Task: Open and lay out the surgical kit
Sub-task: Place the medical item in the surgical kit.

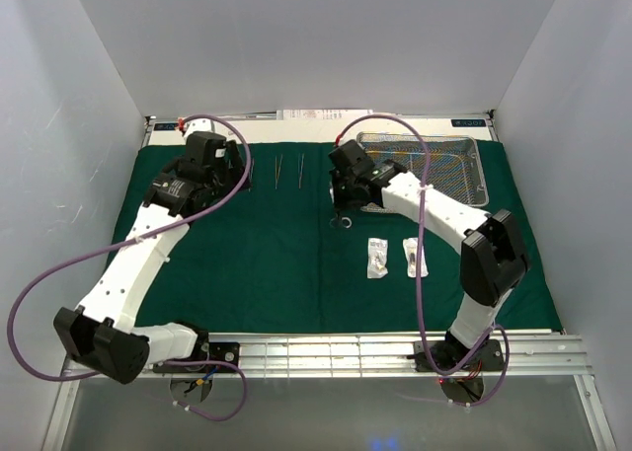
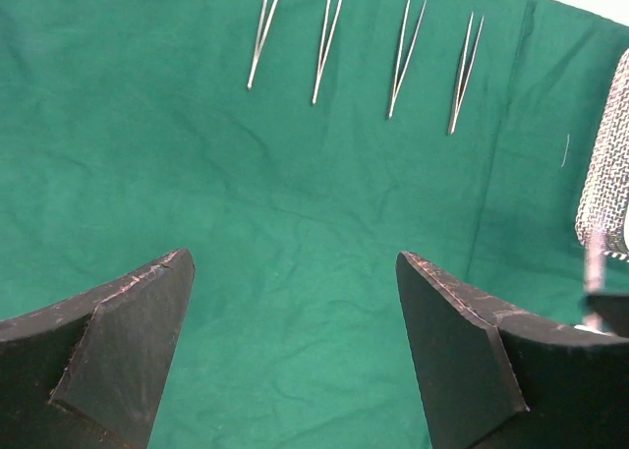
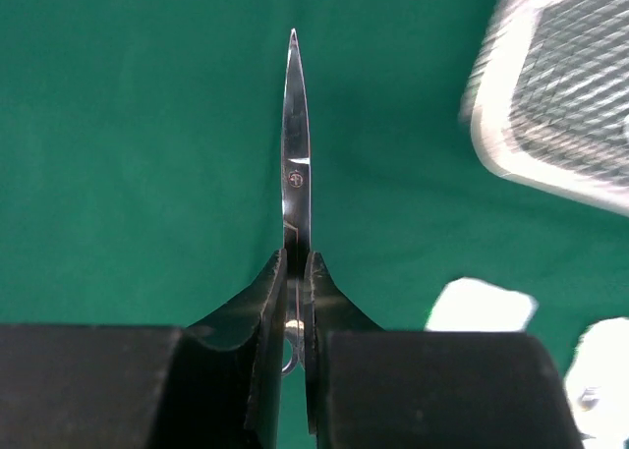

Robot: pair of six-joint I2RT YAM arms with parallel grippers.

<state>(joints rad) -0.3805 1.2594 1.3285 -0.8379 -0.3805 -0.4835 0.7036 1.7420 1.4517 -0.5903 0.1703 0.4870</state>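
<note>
The surgical kit's dark green drape (image 1: 257, 263) lies spread over the table. At its back right stands the silver wire-mesh tray (image 1: 434, 165), whose edge (image 3: 560, 105) also shows in the right wrist view. Slim scissors (image 3: 295, 144) are clamped in my right gripper (image 3: 298, 259), which is shut on them just left of the tray; the blades stick out ahead and their finger rings (image 1: 345, 220) hang below the gripper. Several forceps (image 2: 327, 44) lie in a row on the cloth. My left gripper (image 2: 295, 262) hovers open and empty short of that row. Two clear packets (image 1: 377, 257) (image 1: 415, 257) lie mid-right.
White walls close in the left, back and right sides. A metal rail (image 1: 346, 352) runs along the near edge by the arm bases. Purple cables (image 1: 39, 303) loop off both arms. A tray corner (image 2: 609, 184) shows at the right of the left wrist view.
</note>
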